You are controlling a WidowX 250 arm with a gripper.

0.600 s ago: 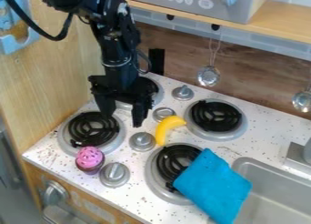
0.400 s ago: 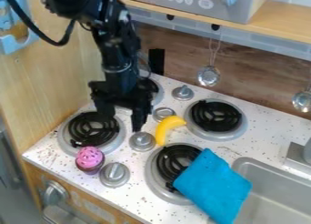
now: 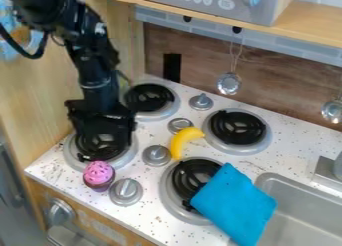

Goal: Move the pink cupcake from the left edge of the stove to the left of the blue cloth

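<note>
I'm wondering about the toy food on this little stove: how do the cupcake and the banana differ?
The cupcake has pink frosting over a dark base, while the banana is plain yellow. The cupcake is squat and round; the banana is slim and curved. The cupcake sits nearer the counter's front edge than the banana. Both rest among the stove's knobs.

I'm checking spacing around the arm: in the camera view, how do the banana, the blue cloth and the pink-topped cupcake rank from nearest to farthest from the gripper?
From the gripper:
1. Pink-topped cupcake: just below it in view.
2. Banana: to the right, among the knobs.
3. Blue cloth: lower right, partly over a burner.
</note>
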